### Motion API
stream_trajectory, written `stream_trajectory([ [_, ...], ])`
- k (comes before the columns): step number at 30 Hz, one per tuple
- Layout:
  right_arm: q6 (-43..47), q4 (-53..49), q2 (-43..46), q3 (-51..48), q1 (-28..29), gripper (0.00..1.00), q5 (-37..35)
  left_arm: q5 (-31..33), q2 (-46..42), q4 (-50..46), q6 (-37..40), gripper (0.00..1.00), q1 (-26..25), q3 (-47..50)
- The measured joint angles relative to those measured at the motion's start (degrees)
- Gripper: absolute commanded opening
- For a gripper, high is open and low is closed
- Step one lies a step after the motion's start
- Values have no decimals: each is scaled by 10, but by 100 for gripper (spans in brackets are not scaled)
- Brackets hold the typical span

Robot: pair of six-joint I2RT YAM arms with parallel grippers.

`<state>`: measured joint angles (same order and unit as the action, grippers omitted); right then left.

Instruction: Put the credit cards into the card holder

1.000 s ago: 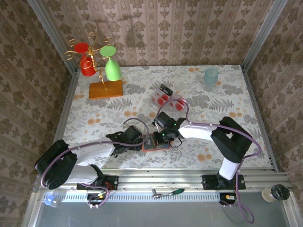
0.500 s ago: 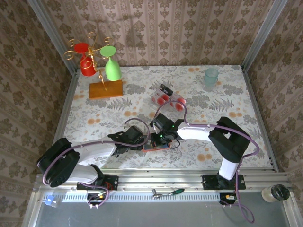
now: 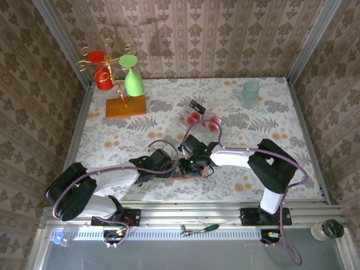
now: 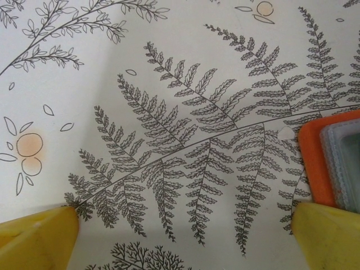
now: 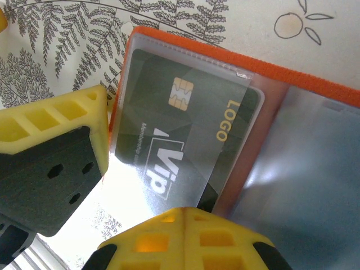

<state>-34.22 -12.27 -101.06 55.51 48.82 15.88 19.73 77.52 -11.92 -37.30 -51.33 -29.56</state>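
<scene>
Top external view gives us the holder (image 3: pixel 191 174) lying open near the table's (image 3: pixel 112 140) front edge, between our two claws, with the other cards (image 3: pixel 199 117) heaped well behind it. Our right claw (image 5: pixel 138 180) is pinched narrow on a dark card (image 5: pixel 185 124), whose far end sits under the holder's clear sleeve. Our left claw (image 4: pixel 180 236) gapes wide over the fern-printed cloth, the holder's corner just beside one finger.

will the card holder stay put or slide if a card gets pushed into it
Probably slides: the card holder lies open and flat on the smooth table, and looks small and light. Its clear sleeve looks thin and glossy, so likely floppy and may buckle. The card looks rigid enough to push.
</scene>
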Motion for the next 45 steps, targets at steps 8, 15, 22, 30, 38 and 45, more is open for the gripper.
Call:
stream_trajectory([
  [8, 11, -15, 26, -1, 0, 4, -24, 0, 0, 3, 0, 100, 0, 0],
  [15, 12, -17, 29, -10, 0, 3, -33, 0, 0, 4, 0, 100, 0, 0],
  [22, 12, -15, 12, -10, 0, 3, -30, 0, 1, 7, 0, 100, 0, 0],
  [30, 12, -12, 4, -7, 0, 3, -21, 0, 1, 7, 0, 100, 1, 0],
  [38, 16, -26, 28, -7, -16, 6, -22, 0, -53, -38, 15, 100, 40, -1],
  [45, 28, -31, 101, -23, -79, 8, -22, -5, -149, -75, 26, 100, 61, -7],
])
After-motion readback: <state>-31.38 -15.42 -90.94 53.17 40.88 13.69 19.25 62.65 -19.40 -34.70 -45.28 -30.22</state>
